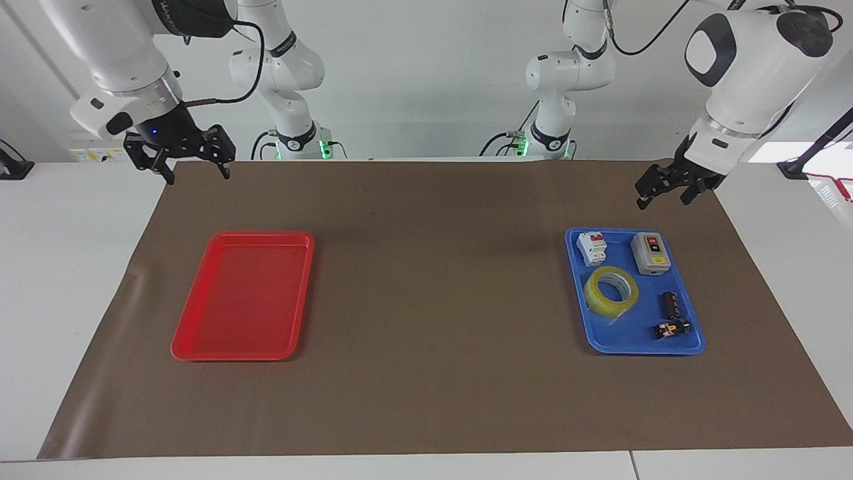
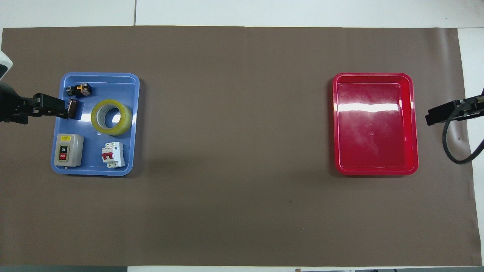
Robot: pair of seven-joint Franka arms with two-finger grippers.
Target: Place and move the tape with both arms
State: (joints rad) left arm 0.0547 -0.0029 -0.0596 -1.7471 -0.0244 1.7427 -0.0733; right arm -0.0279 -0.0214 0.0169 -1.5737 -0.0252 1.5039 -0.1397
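Left gripper (image 1: 663, 194) hanging with fingers spread over mat (image 1: 426, 400) near blue tray (image 1: 693, 347), holding nothing. Tape (image 1: 611, 291) lying flat mid-tray, well apart from it, farther from robots. Right gripper (image 1: 193, 170) waiting, fingers spread, over mat corner near red tray (image 1: 200, 347). Grey switch box (image 2: 68, 150) reading ON and OFF. Breaker (image 2: 112, 154) lettering too small.
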